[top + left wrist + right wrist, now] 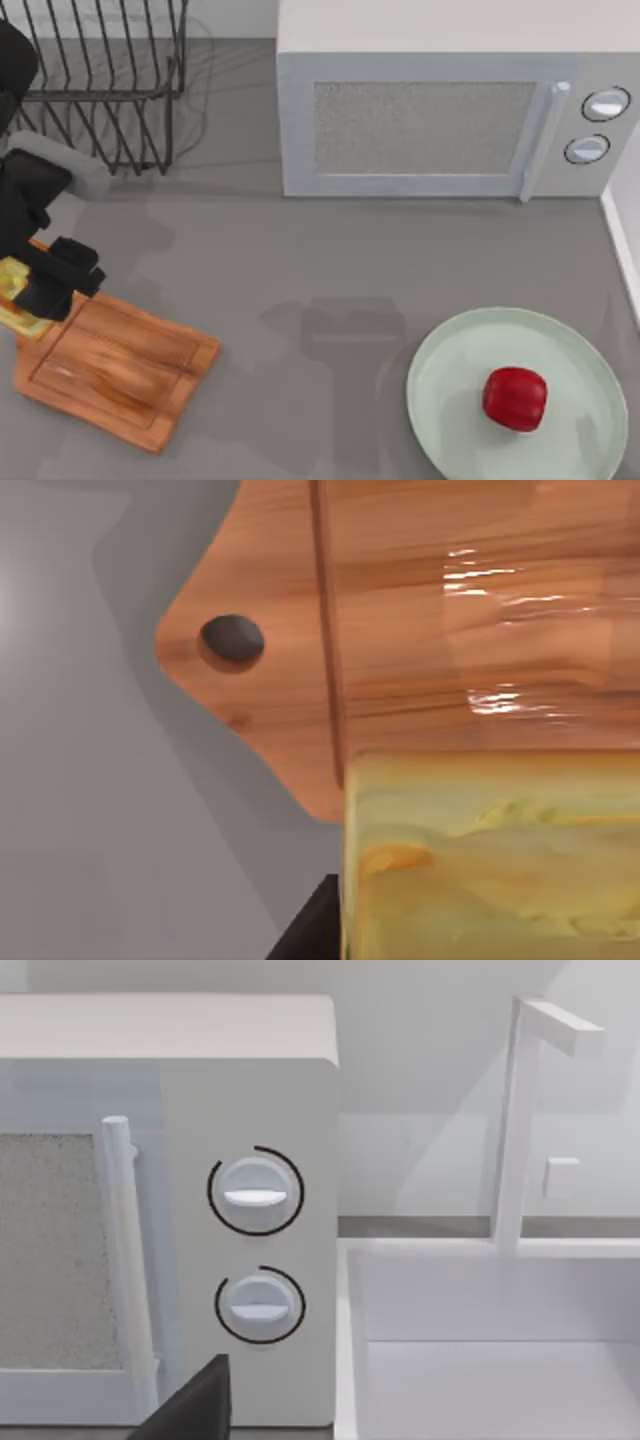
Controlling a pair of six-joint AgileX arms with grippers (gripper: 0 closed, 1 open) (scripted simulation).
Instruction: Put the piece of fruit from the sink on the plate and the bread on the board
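The fruit sits on the plate — done; left gripper, jaws clamped on the bread, holds it over the board's end to set down

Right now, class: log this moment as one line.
fruit: on plate | left gripper: holding bread at board edge

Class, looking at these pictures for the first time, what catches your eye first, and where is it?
The red piece of fruit sits on the pale plate at the table's front right. At the left edge, the left gripper holds the bread over the board. A microwave stands behind.
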